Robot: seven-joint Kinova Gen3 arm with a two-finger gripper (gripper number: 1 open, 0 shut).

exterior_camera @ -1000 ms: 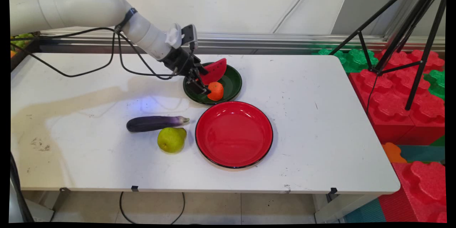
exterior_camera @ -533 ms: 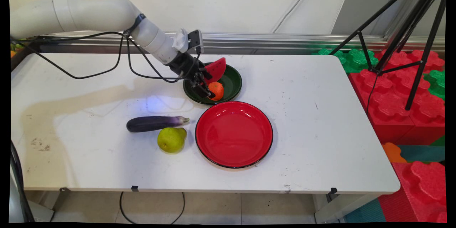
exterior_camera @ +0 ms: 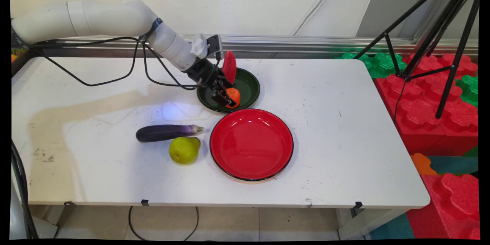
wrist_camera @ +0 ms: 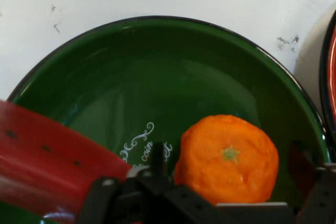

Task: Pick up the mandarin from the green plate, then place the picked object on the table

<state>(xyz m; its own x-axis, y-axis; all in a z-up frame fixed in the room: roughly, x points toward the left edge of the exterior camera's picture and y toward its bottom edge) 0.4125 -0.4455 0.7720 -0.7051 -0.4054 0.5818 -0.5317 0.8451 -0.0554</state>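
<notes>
The black gripper (exterior_camera: 226,99) is reaching down into the green plate (exterior_camera: 249,84) at the far middle of the white table (exterior_camera: 344,122), its 2 fingers spread apart with the orange (wrist_camera: 227,157) sitting between them; whether they are touching it cannot be told. A red watermelon slice (exterior_camera: 229,66) is leaning tilted against the gripper's side, over the plate's rim. Nearer the camera are lying a red plate (exterior_camera: 251,144), an eggplant (exterior_camera: 166,132) and a pear (exterior_camera: 184,150) just beside it.
</notes>
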